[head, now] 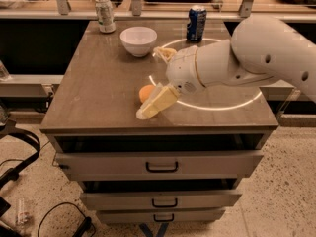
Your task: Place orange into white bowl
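The orange [145, 93] lies on the brown tabletop [98, 88], left of centre towards the front. The white bowl [138, 39] stands upright and empty at the back, apart from the orange. My gripper [149, 84] is open. Its near finger [157, 104] slants down above the tabletop in front of the orange and hides the fruit's right side. Its far finger [163, 53] sits behind the orange, near the bowl. The orange lies below the two fingers and rests on the table.
A silver-green can [104, 15] stands at the back left corner. A blue can [197, 22] stands right of the bowl. The table is a cabinet with drawers [160, 164] below. Cables [19, 157] lie on the floor at left.
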Controlling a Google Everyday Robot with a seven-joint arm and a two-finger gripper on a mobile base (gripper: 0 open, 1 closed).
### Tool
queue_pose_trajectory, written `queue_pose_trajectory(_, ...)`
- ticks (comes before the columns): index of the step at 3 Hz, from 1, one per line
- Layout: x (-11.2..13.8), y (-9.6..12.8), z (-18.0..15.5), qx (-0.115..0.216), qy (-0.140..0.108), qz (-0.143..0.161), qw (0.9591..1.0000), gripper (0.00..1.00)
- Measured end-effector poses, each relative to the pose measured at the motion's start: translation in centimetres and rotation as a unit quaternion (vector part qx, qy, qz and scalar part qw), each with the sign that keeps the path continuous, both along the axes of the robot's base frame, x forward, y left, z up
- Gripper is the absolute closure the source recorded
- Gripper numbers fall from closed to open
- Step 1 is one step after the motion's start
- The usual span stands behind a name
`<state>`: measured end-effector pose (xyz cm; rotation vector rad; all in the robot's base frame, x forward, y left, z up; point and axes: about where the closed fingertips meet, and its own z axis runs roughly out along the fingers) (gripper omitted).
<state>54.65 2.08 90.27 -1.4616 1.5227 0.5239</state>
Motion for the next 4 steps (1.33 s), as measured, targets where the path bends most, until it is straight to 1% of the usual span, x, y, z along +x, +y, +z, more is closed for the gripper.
queue_pose_trajectory(1, 1.3, 1.1, -1.3, 0.004, 0.016, 0.009, 0.9998, 0.00)
queue_pose_trajectory(2, 2.1, 1.4, -3.1, 0.011, 0.032, 0.013, 0.9993, 0.00)
queue_pose_trajectory(3, 2.0, 0.2, -4.9, 0.028, 0.037, 0.002, 0.9989, 0.00)
queue_pose_trajectory(4, 1.8, -0.9, -5.5, 0.034, 0.035, -0.008, 0.9988, 0.00)
